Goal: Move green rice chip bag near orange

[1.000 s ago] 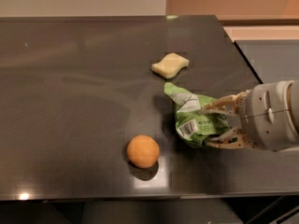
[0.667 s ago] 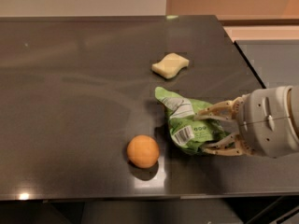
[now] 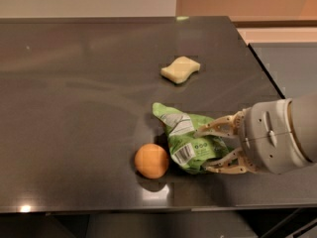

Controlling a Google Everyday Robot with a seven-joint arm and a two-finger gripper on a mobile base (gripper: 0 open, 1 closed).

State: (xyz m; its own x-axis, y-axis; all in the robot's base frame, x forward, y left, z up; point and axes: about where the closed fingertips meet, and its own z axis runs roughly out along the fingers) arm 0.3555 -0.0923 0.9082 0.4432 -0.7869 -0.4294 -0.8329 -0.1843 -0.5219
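The green rice chip bag [image 3: 190, 139], crumpled with white patches and a barcode, is held just above the dark table just right of the orange [image 3: 151, 160], almost touching it. My gripper [image 3: 210, 149] comes in from the right, its pale fingers [image 3: 218, 127] closed around the bag's right side. The orange sits near the table's front edge.
A pale yellow sponge [image 3: 180, 69] lies farther back on the dark table [image 3: 74, 93]. The table's right edge runs close to my arm [image 3: 282, 135], and its front edge is just below the orange.
My gripper has moved left with the bag, carrying it from well right of the orange to right beside it.
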